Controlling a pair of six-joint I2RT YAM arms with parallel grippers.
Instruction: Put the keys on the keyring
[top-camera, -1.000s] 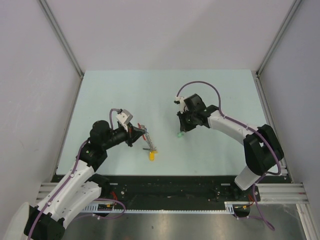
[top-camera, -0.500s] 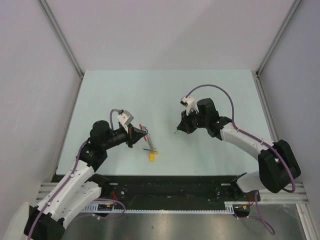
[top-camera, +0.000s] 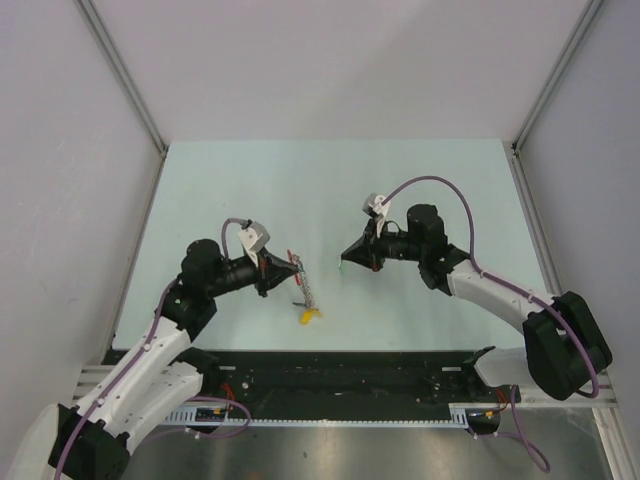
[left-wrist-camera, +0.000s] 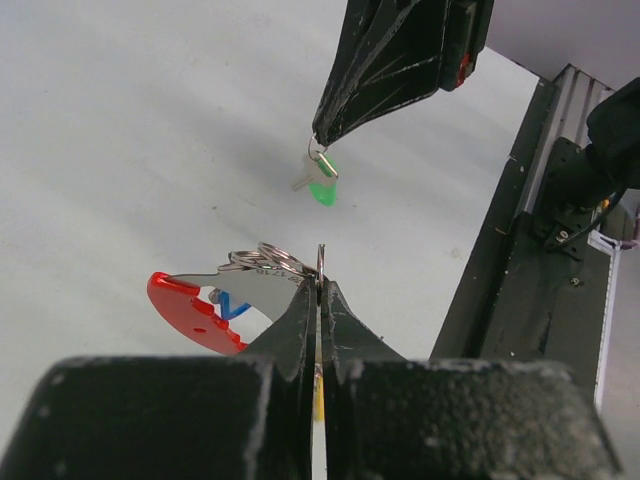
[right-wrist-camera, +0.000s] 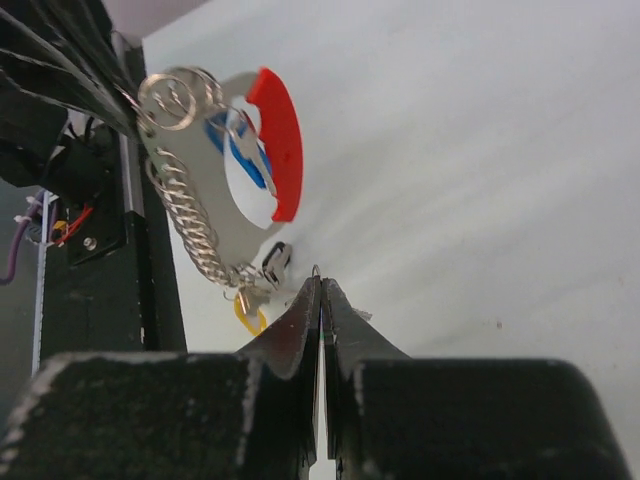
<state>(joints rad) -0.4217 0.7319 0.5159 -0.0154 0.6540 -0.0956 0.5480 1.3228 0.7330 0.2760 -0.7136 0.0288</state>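
My left gripper (top-camera: 293, 263) is shut on a small wire ring of the keyring (top-camera: 305, 290) and holds it above the table. Its red curved segment (left-wrist-camera: 188, 310), the blue key (left-wrist-camera: 233, 305) and coiled rings (left-wrist-camera: 262, 260) show beside my left gripper (left-wrist-camera: 320, 282). My right gripper (top-camera: 346, 262) is shut on the green key (left-wrist-camera: 321, 187), fingertip facing the left gripper a short gap away. In the right wrist view my right gripper (right-wrist-camera: 320, 287) pinches the key's little ring; the key's head is hidden. The keyring's chain (right-wrist-camera: 190, 225), black tag (right-wrist-camera: 275, 262) and yellow tag (right-wrist-camera: 250, 315) hang ahead.
The pale green table (top-camera: 330, 190) is bounded by grey walls at the sides and back. A black rail with cables (top-camera: 360, 375) runs along the near edge. The yellow tag (top-camera: 310, 316) hangs low near the tabletop.
My right gripper has lifted the green key off the table, turned and swung left toward the left gripper. My left gripper has shifted slightly right with the keyring.
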